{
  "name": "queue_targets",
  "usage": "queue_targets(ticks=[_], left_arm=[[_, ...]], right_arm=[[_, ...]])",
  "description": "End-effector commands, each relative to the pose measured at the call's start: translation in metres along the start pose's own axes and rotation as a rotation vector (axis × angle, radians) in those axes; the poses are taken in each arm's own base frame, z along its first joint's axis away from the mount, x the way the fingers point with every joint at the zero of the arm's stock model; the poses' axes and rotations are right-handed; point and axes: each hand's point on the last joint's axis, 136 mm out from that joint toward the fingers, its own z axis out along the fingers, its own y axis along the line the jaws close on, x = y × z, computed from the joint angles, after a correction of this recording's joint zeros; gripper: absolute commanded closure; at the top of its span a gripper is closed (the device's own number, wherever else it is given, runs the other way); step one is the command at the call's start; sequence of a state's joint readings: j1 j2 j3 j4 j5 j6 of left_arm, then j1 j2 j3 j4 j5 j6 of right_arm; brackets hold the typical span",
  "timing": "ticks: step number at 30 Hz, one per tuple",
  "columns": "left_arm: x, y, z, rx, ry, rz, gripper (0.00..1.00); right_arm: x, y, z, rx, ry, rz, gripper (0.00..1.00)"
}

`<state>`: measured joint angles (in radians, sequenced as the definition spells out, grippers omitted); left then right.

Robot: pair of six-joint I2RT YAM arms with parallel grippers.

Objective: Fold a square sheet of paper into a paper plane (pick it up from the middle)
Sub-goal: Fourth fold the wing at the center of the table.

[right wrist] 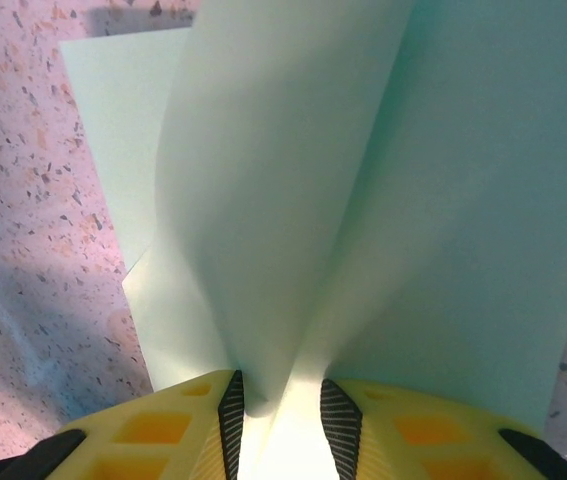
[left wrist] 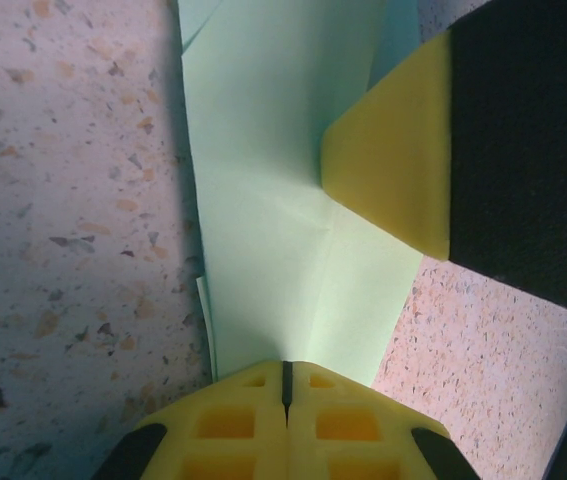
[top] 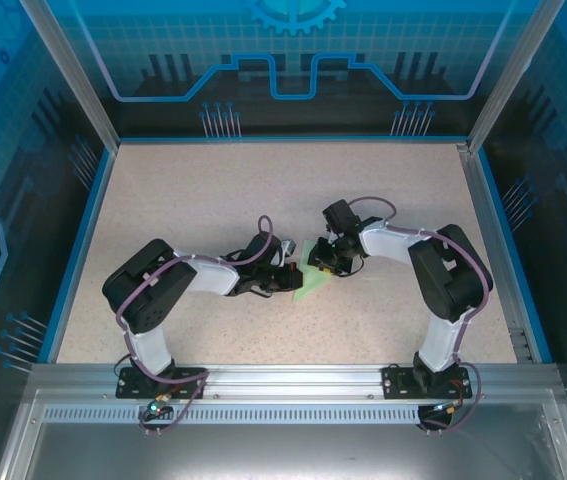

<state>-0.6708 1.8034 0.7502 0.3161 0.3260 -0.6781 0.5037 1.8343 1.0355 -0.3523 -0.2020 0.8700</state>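
The square sheet of paper (top: 310, 282) is pale green, partly folded and creased, and lifted between my two grippers near the table's middle. My left gripper (top: 294, 277) is shut on one end of the sheet (left wrist: 263, 190). The paper comes straight out of the closed yellow jaws (left wrist: 286, 372). My right gripper (top: 321, 262) faces it from the right. Its jaws (right wrist: 275, 402) stand apart, with a raised fold of the sheet (right wrist: 293, 200) running down between the ribbed pads. In the left wrist view, a yellow fingertip (left wrist: 393, 170) of the right gripper rests on the paper.
The speckled beige tabletop (top: 213, 200) is bounded by a blue rim and metal posts (top: 73, 75) at the back corners. A lower layer of the paper lies on the table (right wrist: 113, 90) under the lifted fold. Both arm bases sit at the near rail (top: 283, 375).
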Motion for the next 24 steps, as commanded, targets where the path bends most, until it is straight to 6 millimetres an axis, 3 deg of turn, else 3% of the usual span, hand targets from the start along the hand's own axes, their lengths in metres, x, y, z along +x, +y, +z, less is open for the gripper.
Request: queue_targets(ticks=[1,8,24], left_arm=[[-0.006,-0.008,-0.009,0.002,-0.021,0.015,1.0],[-0.031,-0.029,-0.026,0.079,-0.118,0.014,0.98],[-0.023,-0.02,-0.004,0.088,-0.051,-0.012,0.98]], right_arm=[[0.03,-0.068,0.028,0.26,0.084,0.024,0.67],[0.032,-0.07,0.029,0.283,0.088,0.024,0.67],[0.033,-0.071,0.029,0.299,0.091,0.038,0.66]])
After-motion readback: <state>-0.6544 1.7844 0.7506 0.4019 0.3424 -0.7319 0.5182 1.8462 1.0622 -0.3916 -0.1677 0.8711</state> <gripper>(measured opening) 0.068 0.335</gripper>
